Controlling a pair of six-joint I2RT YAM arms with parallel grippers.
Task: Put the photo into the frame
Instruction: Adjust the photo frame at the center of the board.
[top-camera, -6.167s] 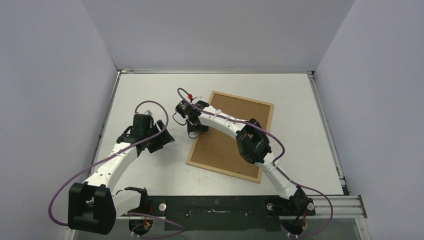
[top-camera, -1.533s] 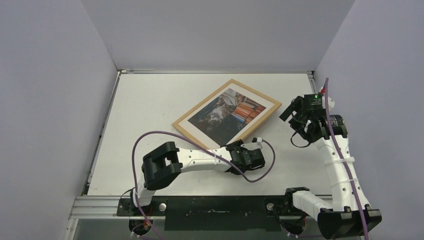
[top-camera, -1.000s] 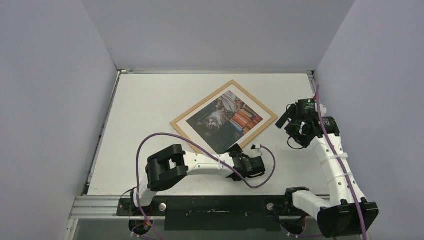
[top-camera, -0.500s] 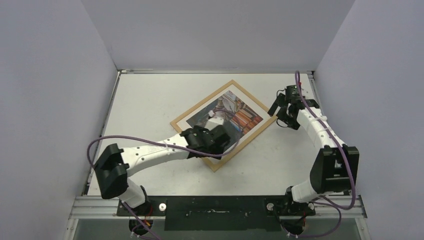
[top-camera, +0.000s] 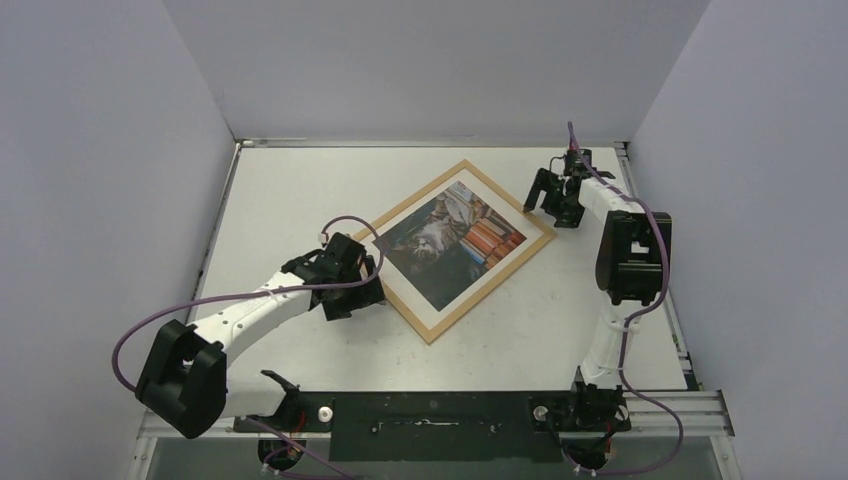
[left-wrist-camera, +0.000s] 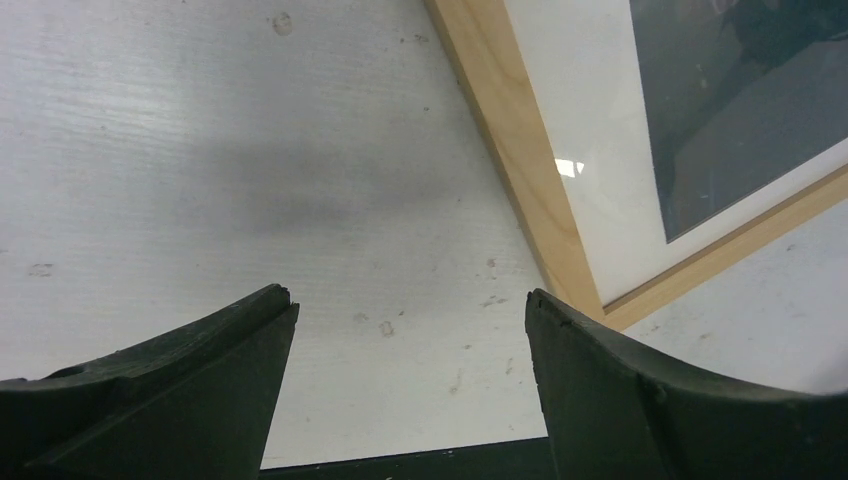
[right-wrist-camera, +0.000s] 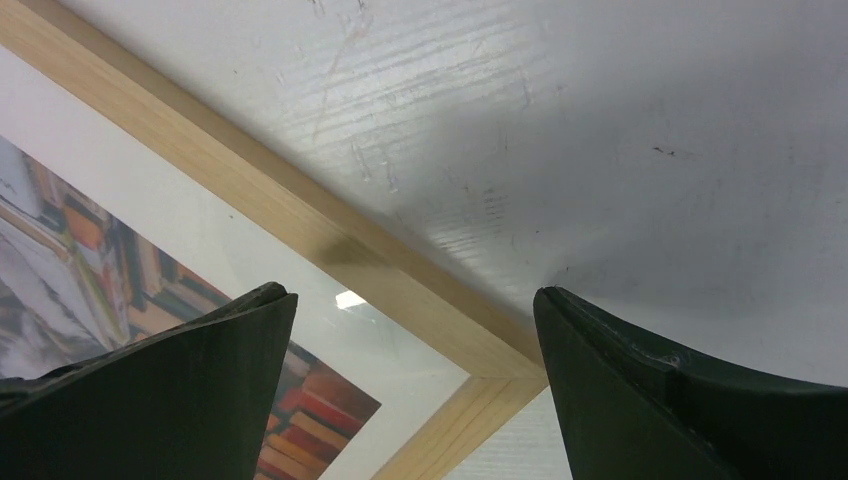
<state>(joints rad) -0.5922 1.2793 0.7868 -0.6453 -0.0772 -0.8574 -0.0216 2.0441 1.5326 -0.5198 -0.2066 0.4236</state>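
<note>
The light-wood frame (top-camera: 413, 195) lies flat and diagonal in the middle of the table, face up. The photo (top-camera: 450, 238) of the cat and books sits inside it behind a white border. My left gripper (top-camera: 358, 296) is open just off the frame's left side. In the left wrist view the left gripper (left-wrist-camera: 408, 298) hangs over bare table, with the frame's strip (left-wrist-camera: 520, 170) and the photo (left-wrist-camera: 740, 100) to its right. My right gripper (top-camera: 548, 200) is open by the frame's right corner. In the right wrist view the right gripper (right-wrist-camera: 412, 292) straddles the frame's wood (right-wrist-camera: 300, 215) and the photo (right-wrist-camera: 310, 395).
The white table (top-camera: 300, 190) is walled in grey at the left, back and right. A black rail (top-camera: 430, 415) with the arm bases runs along the near edge. Purple cables loop off both arms.
My left arm has swung off the frame's near half to its left side, opening a little wider. My right gripper has moved back toward the frame's right corner. The frame now lies face up.
</note>
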